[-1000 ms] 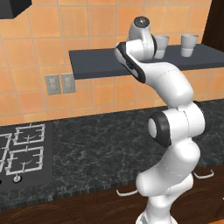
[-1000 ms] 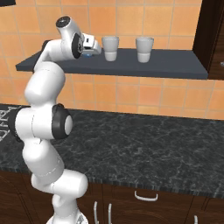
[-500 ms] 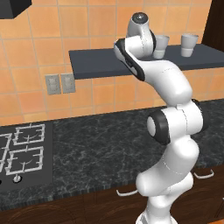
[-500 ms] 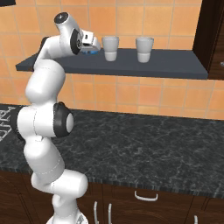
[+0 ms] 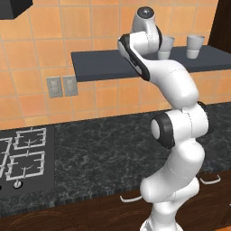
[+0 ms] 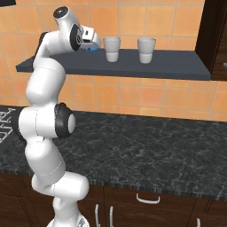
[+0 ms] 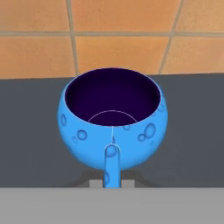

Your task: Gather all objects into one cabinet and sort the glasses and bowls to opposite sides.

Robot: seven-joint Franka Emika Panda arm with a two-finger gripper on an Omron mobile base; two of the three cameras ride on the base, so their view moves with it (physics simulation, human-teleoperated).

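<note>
Light is even and bright across all three views, with no single visible source. The black stone counter (image 6: 146,142) carries soft pale mottling, not hard glare. The white arm (image 5: 176,135) shades gently to grey on its undersides. The blue mug (image 7: 112,120) shows small glossy highlights and sharp edges. Rendering is slightly soft; edges stay undistorted.

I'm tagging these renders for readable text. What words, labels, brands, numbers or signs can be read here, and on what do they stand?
None: no readable text stands on anything.
The blue mug bears only bubble-like spots, no letters.
The two pale grey cups on the dark grey wall shelf are plain.
The outlet plates on the tiled wall carry no marking.
The stove shows no legible marks.
</note>
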